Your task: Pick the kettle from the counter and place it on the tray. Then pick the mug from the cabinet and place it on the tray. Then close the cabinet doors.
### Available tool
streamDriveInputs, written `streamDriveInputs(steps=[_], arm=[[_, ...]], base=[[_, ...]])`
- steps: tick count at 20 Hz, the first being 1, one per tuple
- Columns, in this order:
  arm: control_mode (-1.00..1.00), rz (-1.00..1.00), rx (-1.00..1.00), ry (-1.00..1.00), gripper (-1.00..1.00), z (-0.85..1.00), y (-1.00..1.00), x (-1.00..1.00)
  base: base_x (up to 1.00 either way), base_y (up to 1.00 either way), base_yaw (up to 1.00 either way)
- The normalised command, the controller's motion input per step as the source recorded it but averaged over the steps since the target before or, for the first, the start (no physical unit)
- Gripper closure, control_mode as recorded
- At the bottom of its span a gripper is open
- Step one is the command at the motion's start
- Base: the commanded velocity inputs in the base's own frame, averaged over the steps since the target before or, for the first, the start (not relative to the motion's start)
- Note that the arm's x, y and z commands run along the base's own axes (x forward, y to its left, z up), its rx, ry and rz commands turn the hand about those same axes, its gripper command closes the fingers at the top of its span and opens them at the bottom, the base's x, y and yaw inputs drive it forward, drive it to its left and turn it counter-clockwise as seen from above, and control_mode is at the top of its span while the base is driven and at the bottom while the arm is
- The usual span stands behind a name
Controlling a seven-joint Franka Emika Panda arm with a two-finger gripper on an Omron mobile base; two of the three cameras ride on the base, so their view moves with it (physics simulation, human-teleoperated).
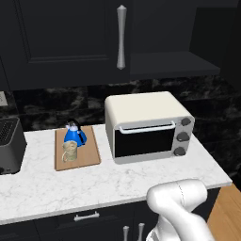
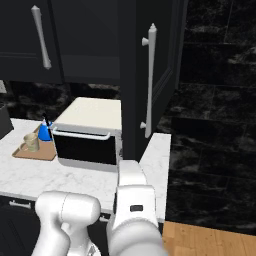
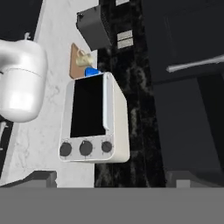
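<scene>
Marble counter [image 1: 117, 181] bears tray [image 1: 89, 157], toaster oven [image 1: 148, 124], under black cabinet [image 1: 61, 42].

A small bright blue cone-shaped kettle [image 1: 74, 135] has a black arched handle and a black lid knob. The little cylindrical mug [image 1: 69, 151] is beige with faint mottling. The flat rectangular wooden tray [image 1: 89, 155] is light brown. The marble-look table [image 1: 99, 182] is white with faint grey veins. The boxy toaster oven [image 1: 147, 126] is cream-white with a black glass door and dark grey knobs. The tall panelled cabinet doors [image 2: 161, 55] are black with silver bar handles. The veined stone backsplash [image 1: 61, 103] is black with pale streaks.
</scene>
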Motion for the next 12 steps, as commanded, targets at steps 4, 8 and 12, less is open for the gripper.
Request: streamDriveInputs(steps=[4,8,12], arm=[[-1.00,0.00,0.17,-0.08,-1.00,0.00,-1.00,0.25],[-1.00,0.00,0.18,0.00,-1.00,0.00,-0.96,0.94],[-1.00,0.07,0.13,0.00,-1.00,-0.01,-0.82,0.97]], base=[[0.00,0.00,0.00],[0.00,0.00,0.00],[0.00,0.00,0.00]])
